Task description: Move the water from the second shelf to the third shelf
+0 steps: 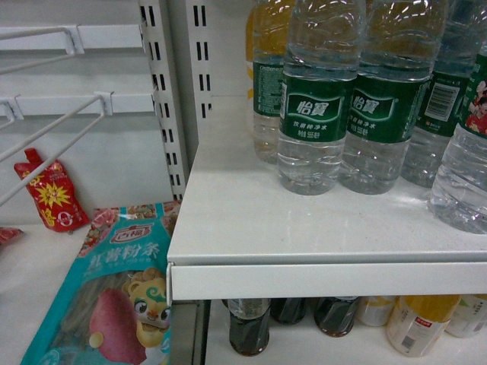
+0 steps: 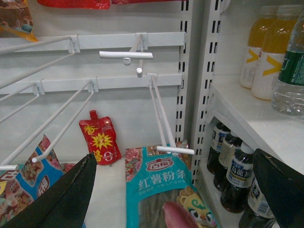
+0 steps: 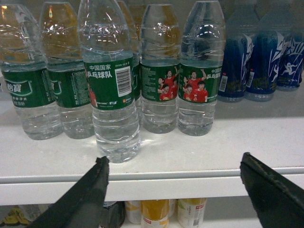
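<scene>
Several bottles of water with green labels stand together on a white shelf [image 3: 199, 142]. One water bottle [image 3: 112, 95] stands forward of the row, close to the shelf's front edge. My right gripper [image 3: 174, 161] is open in front of that edge, level with the shelf lip, and holds nothing. The forward bottle is just above its left finger [image 3: 83, 199]. The head view shows the same water bottles [image 1: 316, 114] on the shelf [image 1: 251, 228] but neither gripper. My left gripper [image 2: 173, 190] is open and empty, facing the hook bay to the left of the shelves.
Blue-labelled bottles [image 3: 256, 61] stand right of the water. The shelf below holds dark bottles [image 1: 249, 327] and yellow drink bottles [image 3: 154, 211]. Wire hooks [image 2: 161, 109], a teal noodle packet [image 2: 156, 180] and a red pouch [image 2: 99, 140] fill the left bay.
</scene>
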Robot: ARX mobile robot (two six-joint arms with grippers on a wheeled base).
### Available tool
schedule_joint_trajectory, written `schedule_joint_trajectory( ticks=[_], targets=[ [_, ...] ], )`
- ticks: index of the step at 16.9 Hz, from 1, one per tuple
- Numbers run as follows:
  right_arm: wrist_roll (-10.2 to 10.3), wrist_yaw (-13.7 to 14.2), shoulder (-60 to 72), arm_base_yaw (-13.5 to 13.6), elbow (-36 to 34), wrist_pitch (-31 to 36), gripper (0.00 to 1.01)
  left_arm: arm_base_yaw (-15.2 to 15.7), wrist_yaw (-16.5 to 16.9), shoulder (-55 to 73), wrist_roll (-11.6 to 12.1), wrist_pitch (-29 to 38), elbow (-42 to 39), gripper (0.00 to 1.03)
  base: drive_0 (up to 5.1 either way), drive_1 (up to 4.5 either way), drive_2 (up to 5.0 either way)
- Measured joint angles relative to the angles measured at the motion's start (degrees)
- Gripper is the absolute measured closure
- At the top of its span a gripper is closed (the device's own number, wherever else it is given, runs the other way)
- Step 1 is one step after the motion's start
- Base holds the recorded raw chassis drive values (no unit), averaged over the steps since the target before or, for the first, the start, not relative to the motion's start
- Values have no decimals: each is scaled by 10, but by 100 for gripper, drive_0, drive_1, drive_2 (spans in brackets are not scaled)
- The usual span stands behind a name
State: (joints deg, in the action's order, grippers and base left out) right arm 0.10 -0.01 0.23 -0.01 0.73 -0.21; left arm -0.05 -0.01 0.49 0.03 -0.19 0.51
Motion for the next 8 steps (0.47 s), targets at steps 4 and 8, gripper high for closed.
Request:
schedule_joint_trajectory(
  ticks=[4,8],
  targets=[
    [0,0,0,0,0,0,3,0,0,0,0,0,0,5,0,0,0],
    [0,0,0,0,0,0,3,0,0,0,0,0,0,5,0,0,0]
  ],
)
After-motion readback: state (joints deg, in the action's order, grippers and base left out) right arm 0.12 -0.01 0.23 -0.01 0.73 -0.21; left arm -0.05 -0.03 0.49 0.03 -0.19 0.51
